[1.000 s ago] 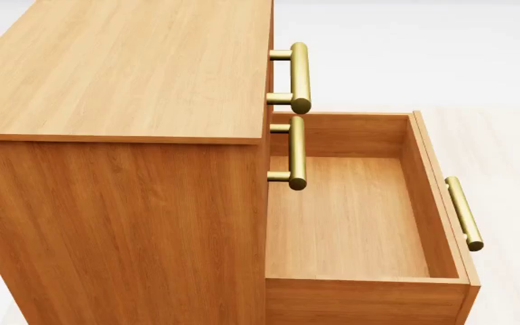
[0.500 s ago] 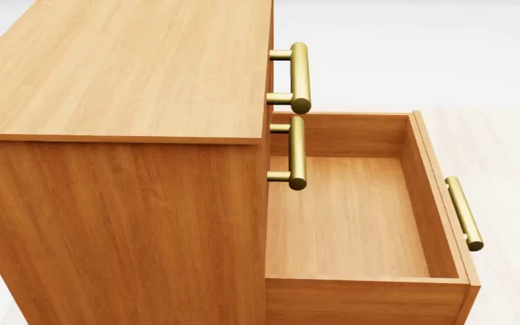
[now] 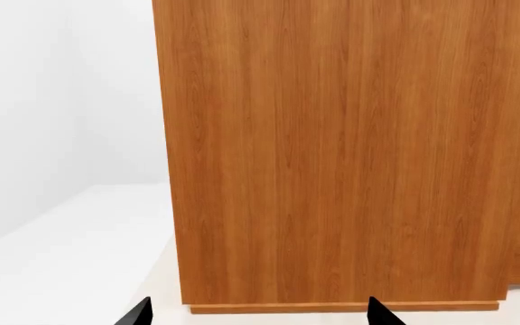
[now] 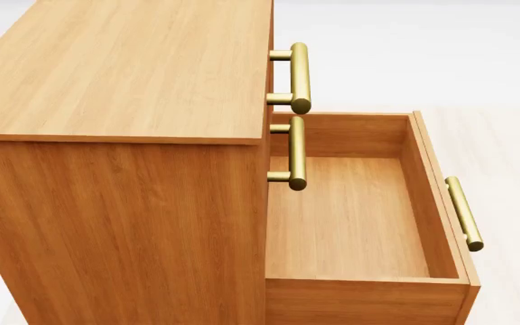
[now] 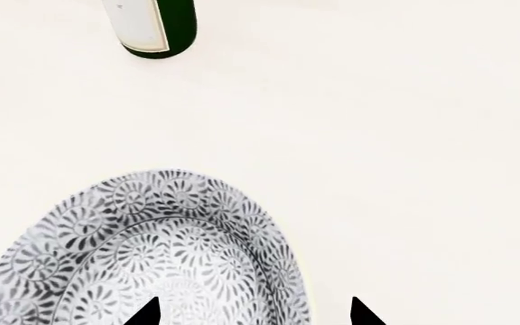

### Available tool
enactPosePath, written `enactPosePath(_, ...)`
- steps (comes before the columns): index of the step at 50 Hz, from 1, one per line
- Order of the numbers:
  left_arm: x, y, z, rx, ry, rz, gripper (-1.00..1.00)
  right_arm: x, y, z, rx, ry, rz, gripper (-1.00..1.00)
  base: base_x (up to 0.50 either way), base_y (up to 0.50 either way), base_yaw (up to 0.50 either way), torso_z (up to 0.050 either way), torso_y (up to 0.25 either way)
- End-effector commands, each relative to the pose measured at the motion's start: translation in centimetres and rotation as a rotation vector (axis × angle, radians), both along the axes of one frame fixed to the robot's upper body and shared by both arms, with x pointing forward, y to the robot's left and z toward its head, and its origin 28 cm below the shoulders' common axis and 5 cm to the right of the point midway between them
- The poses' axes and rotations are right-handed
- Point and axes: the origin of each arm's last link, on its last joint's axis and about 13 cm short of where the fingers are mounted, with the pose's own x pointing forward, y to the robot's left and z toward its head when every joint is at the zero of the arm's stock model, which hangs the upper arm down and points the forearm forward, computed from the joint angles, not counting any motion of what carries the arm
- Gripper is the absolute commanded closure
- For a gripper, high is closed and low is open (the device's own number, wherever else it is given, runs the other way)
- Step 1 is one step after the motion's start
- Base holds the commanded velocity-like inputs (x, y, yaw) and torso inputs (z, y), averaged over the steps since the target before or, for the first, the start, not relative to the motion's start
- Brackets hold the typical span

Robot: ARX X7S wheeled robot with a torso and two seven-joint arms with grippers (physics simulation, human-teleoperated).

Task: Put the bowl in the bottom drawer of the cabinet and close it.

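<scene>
The cabinet [image 4: 124, 74] fills the left of the head view. Its bottom drawer [image 4: 351, 217] is pulled out to the right and holds nothing, with its brass handle [image 4: 464, 213] on the outer face. No gripper shows in the head view. The bowl [image 5: 152, 250], white with a grey-blue speckled pattern, sits on a pale floor in the right wrist view. My right gripper [image 5: 252, 315] hangs open over its rim, one fingertip [image 5: 143, 311] over the inside and the other beyond the rim. My left gripper [image 3: 260, 315] is open with nothing between its tips, facing the cabinet's side [image 3: 332, 149].
The two upper drawers are shut, and their brass handles [image 4: 299, 76] [image 4: 296, 152] jut out over the open drawer. A dark green bottle with a white label [image 5: 156, 27] stands on the floor beyond the bowl. Pale floor surrounds the cabinet.
</scene>
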Motion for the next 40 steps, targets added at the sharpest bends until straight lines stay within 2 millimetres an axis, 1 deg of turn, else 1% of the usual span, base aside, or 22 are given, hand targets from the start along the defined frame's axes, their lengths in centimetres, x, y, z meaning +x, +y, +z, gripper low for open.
enactPosePath(1, 0.1, 0.0, 0.0, 0.000, 0.000, 0.000, -1.00, -0.1, -0.1, -1.1, 0.022, 0.037, -0.002, -1.00, 0.00, 0.00, 0.00, 0.000, 0.000)
enactPosePath(4, 0.0, 0.0, -0.1, -0.001, 0.000, 0.001, -1.00, 0.0, -0.1, -1.2, 0.028, 0.029, 0.006, -1.00, 0.00, 0.00, 0.00, 0.000, 0.000)
enactPosePath(5, 0.0, 0.0, -0.1, 0.000, 0.000, 0.001, -1.00, 0.0, 0.0, -1.0, 0.000, 0.013, 0.024, -1.00, 0.00, 0.00, 0.00, 0.000, 0.000)
enactPosePath(6, 0.0, 0.0, -0.1, 0.000, 0.000, 0.001, -1.00, -0.1, 0.1, -0.8, -0.019, 0.015, 0.034, 1.00, 0.00, 0.00, 0.00, 0.000, 0.000)
enactPosePath(9, 0.0, 0.0, -0.1, 0.002, 0.001, 0.000, -1.00, 0.0, 0.4, 0.0, -0.051, -0.043, 0.110, 1.00, 0.00, 0.00, 0.00, 0.000, 0.000)
enactPosePath(14, 0.0, -0.1, -0.1, 0.002, 0.000, 0.000, -1.00, 0.0, 0.7, 0.5, -0.075, -0.078, 0.140, 1.00, 0.00, 0.00, 0.00, 0.000, 0.000)
enactPosePath(15, 0.0, -0.1, -0.1, 0.001, 0.000, 0.000, -1.00, 0.1, 0.8, 0.7, -0.069, -0.114, 0.151, 1.00, 0.00, 0.00, 0.00, 0.000, 0.000)
enactPosePath(23, 0.0, 0.0, -0.1, 0.002, 0.000, 0.000, -1.00, -0.1, 1.2, 2.1, -0.113, -0.211, 0.206, 1.00, 0.00, 0.00, 0.00, 0.000, 0.000)
enactPosePath(33, 0.0, 0.0, -0.1, 0.002, 0.000, 0.000, -1.00, -0.3, 1.6, 3.7, -0.192, -0.277, 0.245, 1.00, 0.00, 0.00, 0.00, 0.000, 0.000)
enactPosePath(35, 0.0, 0.0, -0.1, 0.002, 0.000, 0.000, -1.00, -0.2, 1.9, 4.6, -0.224, -0.305, 0.269, 1.00, 0.00, 0.00, 0.00, 0.000, 0.000)
enactPosePath(40, 0.1, 0.0, -0.1, -0.001, 0.000, -0.001, -1.00, 0.1, 2.3, 5.7, -0.258, -0.327, 0.294, 1.00, 0.00, 0.00, 0.00, 0.000, 0.000)
